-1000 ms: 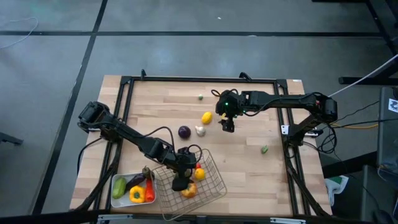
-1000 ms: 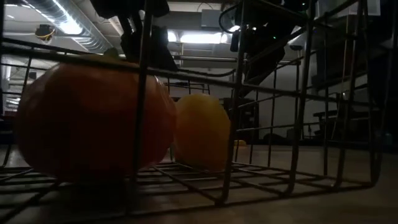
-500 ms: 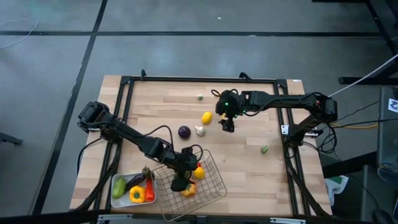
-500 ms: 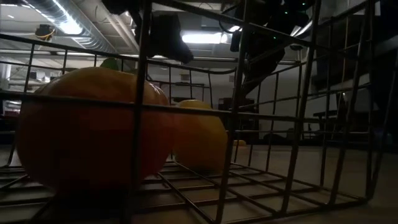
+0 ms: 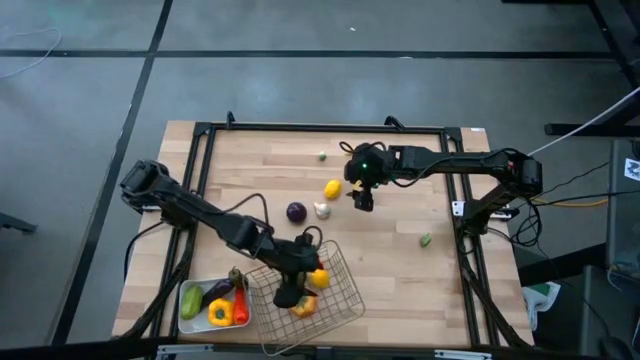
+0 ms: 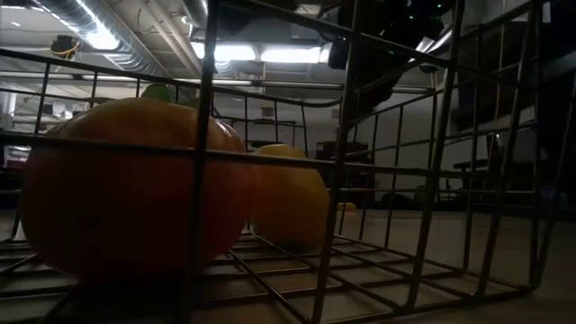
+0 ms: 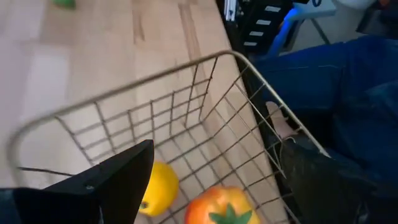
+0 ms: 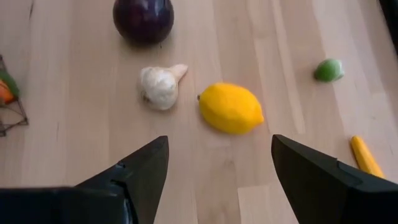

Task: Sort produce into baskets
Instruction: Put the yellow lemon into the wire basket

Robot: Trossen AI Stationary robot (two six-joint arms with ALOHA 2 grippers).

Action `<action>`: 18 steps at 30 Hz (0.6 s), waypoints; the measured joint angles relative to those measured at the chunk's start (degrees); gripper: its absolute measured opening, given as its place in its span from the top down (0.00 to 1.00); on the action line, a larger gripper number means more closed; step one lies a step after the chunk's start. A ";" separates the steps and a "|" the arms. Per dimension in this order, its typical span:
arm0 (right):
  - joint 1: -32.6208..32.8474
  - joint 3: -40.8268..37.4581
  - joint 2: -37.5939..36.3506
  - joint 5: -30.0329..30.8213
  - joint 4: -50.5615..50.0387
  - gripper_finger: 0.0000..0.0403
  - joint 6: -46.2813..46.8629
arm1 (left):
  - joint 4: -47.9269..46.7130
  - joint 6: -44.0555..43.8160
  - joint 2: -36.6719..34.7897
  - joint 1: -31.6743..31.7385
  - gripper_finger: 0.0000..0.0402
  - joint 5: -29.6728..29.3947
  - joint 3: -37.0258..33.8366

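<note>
Sorting is about half done. The wire basket holds a lemon and an orange pepper; the left pincer hangs open and empty above them. Beyond the basket, a second lemon, garlic and an onion wait under the open, empty right pincer.

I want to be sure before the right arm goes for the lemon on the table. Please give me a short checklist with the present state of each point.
1. Right gripper open: ok.
2. Right gripper holds nothing: ok.
3. Lemon lies between the fingers' line, ahead of them: ok.
4. Garlic apart from the lemon, not touching: ok.
5. Left gripper open over the wire basket, away from the lemon: ok.
6. Room in the wire basket beside the orange pepper: ok.
</note>
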 joint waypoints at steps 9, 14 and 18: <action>0.00 0.02 0.00 0.16 5.36 0.30 -0.27 | -15.23 4.70 -10.07 6.85 0.14 -3.21 -0.54; 0.00 0.02 0.00 -0.04 4.59 0.30 -9.37 | -15.70 7.92 -14.09 11.82 0.14 -3.66 -3.60; 0.00 0.11 0.43 -1.41 5.52 0.30 -18.93 | -15.42 9.45 -15.01 15.34 0.14 -3.66 -5.47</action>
